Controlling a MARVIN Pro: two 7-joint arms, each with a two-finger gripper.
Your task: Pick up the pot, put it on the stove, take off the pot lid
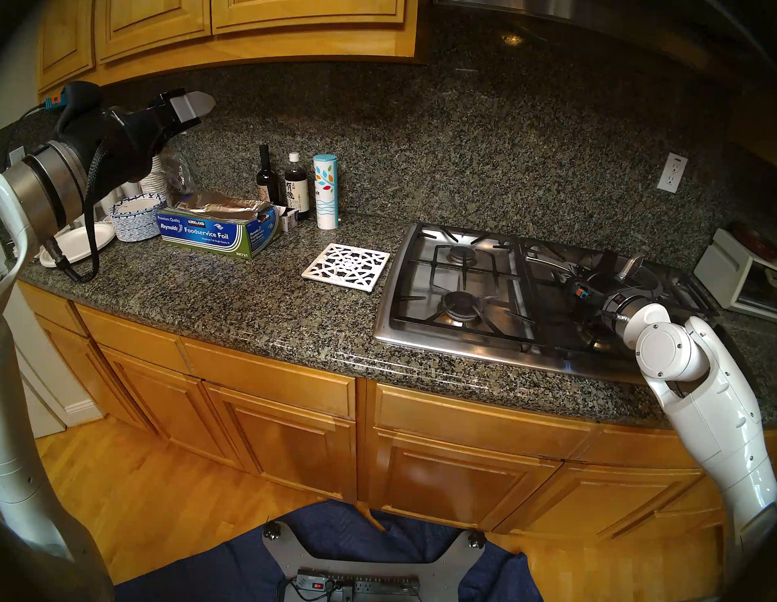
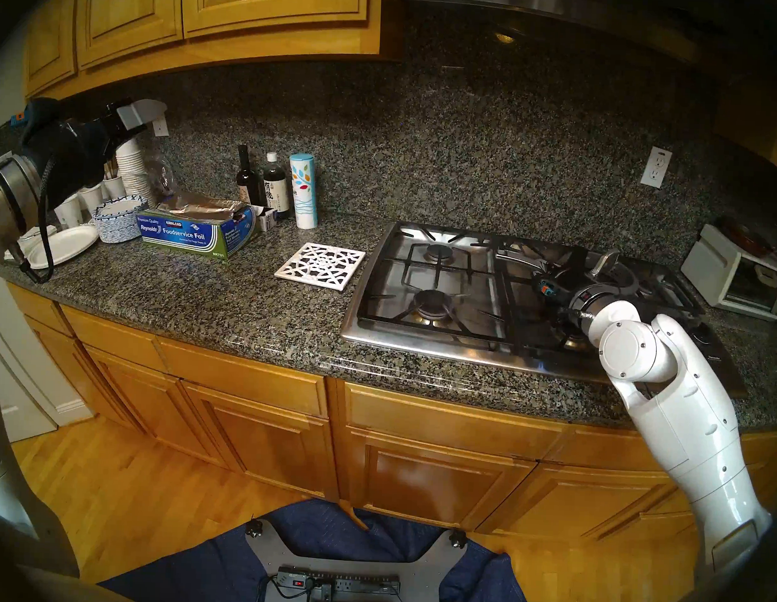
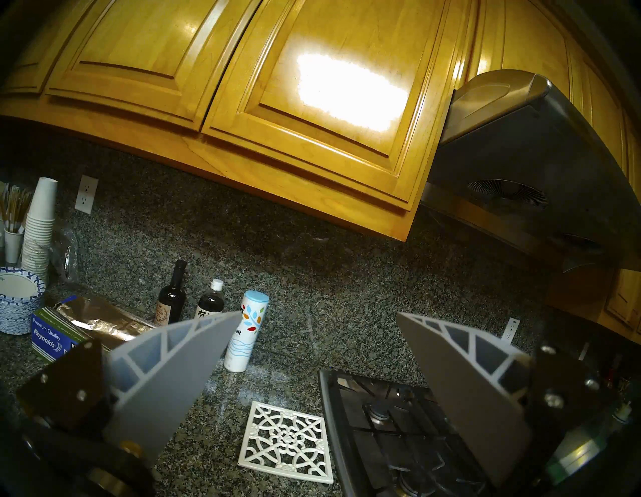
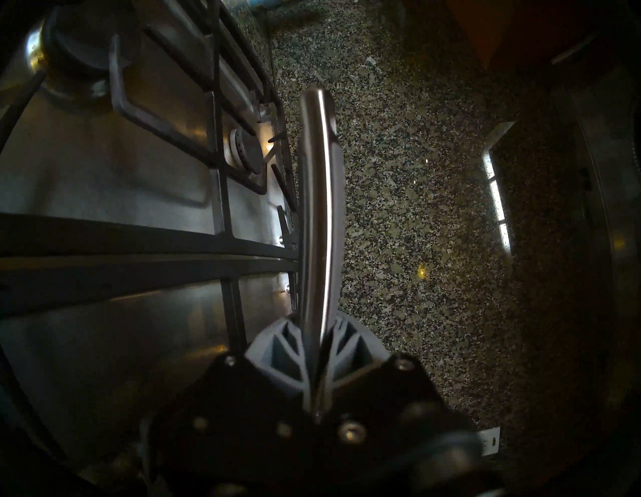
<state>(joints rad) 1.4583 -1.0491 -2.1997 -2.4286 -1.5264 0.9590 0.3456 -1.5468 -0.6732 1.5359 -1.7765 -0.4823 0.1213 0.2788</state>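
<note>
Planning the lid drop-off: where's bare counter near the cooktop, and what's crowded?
Free: granite between the foil box and white trivet, plus the front strip before both. The stove has its two left burners bare. Crowded: back-left corner with plates, cups and bottles; the stove's right side, where the right gripper clamps a metal handle.

Left pincer (image 3: 317, 347) raised, jaws spread wide, right pincer (image 4: 317, 350) low, turned sideways, jaws clamped together

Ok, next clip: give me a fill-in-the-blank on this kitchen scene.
The right gripper is ___ on the saucepan's long curved silver handle.
The left gripper, raised, is ___ and empty.
The white lattice square trivet lies on the robot's ___ of the stainless steel gas cooktop.
Missing: shut; open; left.
</note>
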